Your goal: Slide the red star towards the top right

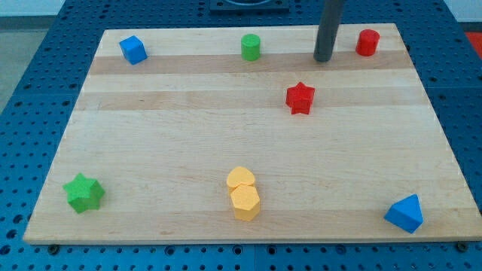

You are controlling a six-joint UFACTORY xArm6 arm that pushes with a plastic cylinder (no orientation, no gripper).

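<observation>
The red star (300, 98) lies on the wooden board (151, 150), right of centre in the upper half. My tip (323, 59) stands above it and a little to its right, apart from it. A red cylinder (367, 42) sits to the right of the tip near the board's top right corner.
A green cylinder (251, 47) is at top centre and a blue cube (133, 50) at top left. A green star (83, 193) is at bottom left. Two yellow blocks (242, 193) touch at bottom centre. A blue triangular block (406, 213) is at bottom right.
</observation>
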